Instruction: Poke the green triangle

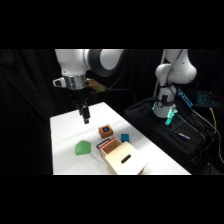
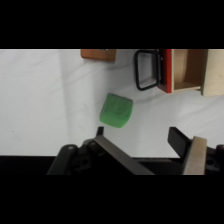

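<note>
Hand (image 1: 85,119) hangs above the white desk (image 1: 67,132), fingers apart, gripping nothing. Green triangle (image 1: 83,148) lies flat on the desk, below and in front of the hand, not touching. Wrist view: triangle (image 2: 116,110) sits just beyond the fingers (image 2: 176,138).

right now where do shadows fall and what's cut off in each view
Side view: the table is lit against a dark room, with a shadow band across its far part behind the green triangle. Wrist view: a soft vertical shadow edge runs left of the triangle; the brown cube is cut by the top.
</note>
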You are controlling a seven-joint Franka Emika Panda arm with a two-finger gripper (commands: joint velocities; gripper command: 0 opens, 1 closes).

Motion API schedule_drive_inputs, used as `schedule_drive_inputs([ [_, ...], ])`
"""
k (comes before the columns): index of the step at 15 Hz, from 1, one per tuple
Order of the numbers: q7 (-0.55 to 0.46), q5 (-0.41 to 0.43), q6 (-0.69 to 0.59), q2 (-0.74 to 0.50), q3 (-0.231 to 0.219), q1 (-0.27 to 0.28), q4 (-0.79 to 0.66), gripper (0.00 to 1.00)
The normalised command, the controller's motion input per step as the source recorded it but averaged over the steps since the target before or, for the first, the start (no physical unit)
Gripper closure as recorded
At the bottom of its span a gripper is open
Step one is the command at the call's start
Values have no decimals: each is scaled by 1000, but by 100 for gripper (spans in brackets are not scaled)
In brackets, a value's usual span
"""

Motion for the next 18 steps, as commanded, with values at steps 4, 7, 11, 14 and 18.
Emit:
schedule_drive_inputs([
  [4, -99, 121, -172, 399, 21, -89, 618, 25],
  [7, -53, 82, -62, 359, 3, -68, 496, 51],
  [11, -60, 95, -33, 315, 28, -47, 379, 97],
  [14, -88, 137, -12, 304, 70, -54, 325, 96],
  [18, -82, 139, 12, 311, 76, -58, 318, 95],
])
